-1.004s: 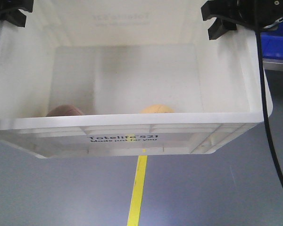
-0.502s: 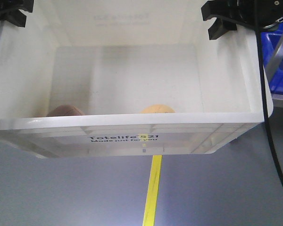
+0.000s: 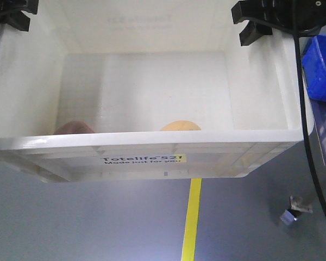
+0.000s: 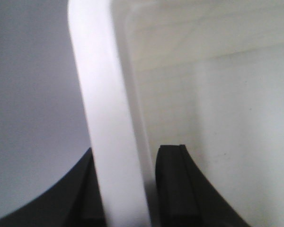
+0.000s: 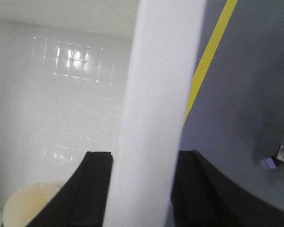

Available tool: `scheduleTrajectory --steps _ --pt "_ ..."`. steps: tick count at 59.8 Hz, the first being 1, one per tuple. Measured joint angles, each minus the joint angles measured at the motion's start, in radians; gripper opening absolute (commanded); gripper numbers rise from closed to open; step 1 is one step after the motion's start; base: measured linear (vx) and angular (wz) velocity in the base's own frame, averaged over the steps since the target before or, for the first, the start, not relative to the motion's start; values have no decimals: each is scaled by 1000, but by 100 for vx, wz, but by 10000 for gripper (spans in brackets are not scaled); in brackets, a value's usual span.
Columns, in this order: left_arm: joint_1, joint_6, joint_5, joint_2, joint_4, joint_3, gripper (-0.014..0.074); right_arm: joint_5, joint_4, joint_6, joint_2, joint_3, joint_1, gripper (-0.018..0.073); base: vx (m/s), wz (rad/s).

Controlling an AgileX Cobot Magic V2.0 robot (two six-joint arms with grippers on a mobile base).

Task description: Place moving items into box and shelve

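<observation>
The box (image 3: 152, 139), a large white crate with black print, is held off the floor and fills the front view. Inside, by its near wall, lie two moving items: a pinkish-brown lump (image 3: 74, 126) on the left and a pale yellow-tan one (image 3: 180, 125) near the middle. My left gripper (image 3: 13, 13) is shut on the box's left rim (image 4: 104, 94), one finger on each side of the wall (image 4: 128, 156). My right gripper (image 3: 255, 22) is shut on the right rim (image 5: 163, 71) in the same way (image 5: 144, 158). The yellow-tan lump (image 5: 26, 205) shows beside it.
Grey floor lies below the box, with a yellow stripe (image 3: 192, 217) running away from it. Blue bins (image 3: 321, 68) stand on a rack at the right edge. A small metal foot (image 3: 293, 209) rests on the floor at the lower right.
The box keeps its place in the view. Behind it the yellow stripe has slid right, the blue bins have shifted, and the metal foot has come into sight.
</observation>
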Motion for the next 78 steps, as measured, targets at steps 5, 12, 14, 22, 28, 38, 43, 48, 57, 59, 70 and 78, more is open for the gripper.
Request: scheduleTrajectory --steps 5,12,14,22,28,38,43,48,57,59,70,78 --pt "0 0 -1 0 0 0 -7 0 -1 0 0 0 0 -5 72 -2" --pt "0 0 0 0 0 0 -7 0 -2 0 0 0 0 -5 73 -4" --pt "0 0 0 0 0 0 -7 0 -2 0 0 0 0 -5 73 -4" --pt "0 0 -1 0 0 0 -7 0 -2 0 0 0 0 -5 72 -4" --pt "0 0 -1 0 0 0 -7 -1 -2 0 0 0 0 -5 71 -3" --pt "0 0 -1 0 -1 0 -7 0 -2 0 0 0 0 -5 72 -3" --pt "0 0 -1 0 0 0 -7 0 -2 0 0 0 0 -5 71 -6" --pt "0 0 -1 0 0 0 -7 0 -1 0 0 0 0 -5 71 -7" --pt "0 0 -1 0 0 0 -7 -1 0 0 0 0 0 -5 71 -10" --pt "0 0 -1 0 0 0 -7 -1 0 0 0 0 0 -5 71 -13" --pt "0 0 -1 0 0 0 -7 -1 -1 0 0 0 0 -5 71 -16" --pt "0 0 -1 0 0 0 -7 -1 0 0 0 0 0 -5 72 -21"
